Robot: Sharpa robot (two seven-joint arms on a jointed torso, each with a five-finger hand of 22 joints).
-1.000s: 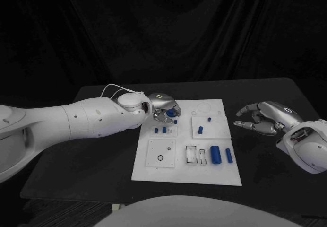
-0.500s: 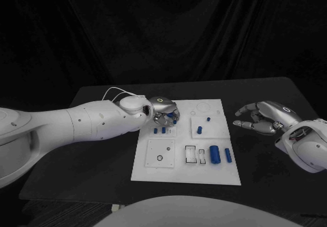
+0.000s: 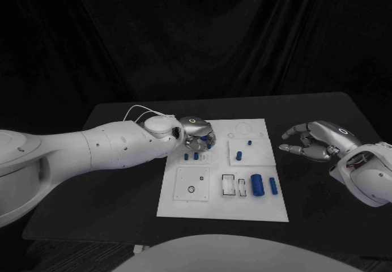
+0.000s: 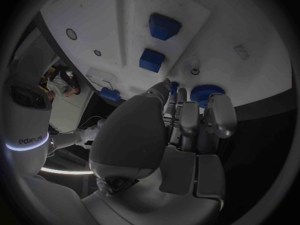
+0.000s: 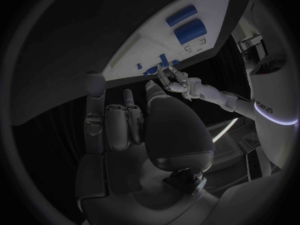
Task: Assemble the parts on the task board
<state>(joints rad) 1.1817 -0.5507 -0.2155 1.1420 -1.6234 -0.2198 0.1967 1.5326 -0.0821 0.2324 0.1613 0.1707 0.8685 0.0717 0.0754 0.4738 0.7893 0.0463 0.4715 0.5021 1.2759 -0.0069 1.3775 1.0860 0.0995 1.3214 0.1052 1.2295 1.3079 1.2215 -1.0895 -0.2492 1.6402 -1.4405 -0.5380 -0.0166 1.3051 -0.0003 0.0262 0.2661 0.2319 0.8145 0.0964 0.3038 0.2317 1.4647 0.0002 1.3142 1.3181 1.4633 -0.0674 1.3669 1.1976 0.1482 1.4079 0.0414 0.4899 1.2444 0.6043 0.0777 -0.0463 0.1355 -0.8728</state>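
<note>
Head view pictures let the whole white task board (image 3: 222,170) be seen in the middle of the black table (image 3: 327,113), with blue parts (image 3: 258,185) lying on it, while in the left wrist view a round blue part (image 4: 205,93) is seen close up at the fingertips (image 4: 220,116) of the left hand (image 4: 187,130). The left hand (image 3: 196,136) is reached over the far left corner of the board with its thumb and index finger around a small blue peg beside that round blue part, but a firm hold on the peg cannot be told. The right hand (image 3: 318,141) is held above the table just to the right of the board, its fingers half curled and apart, and nothing is held in it.
</note>
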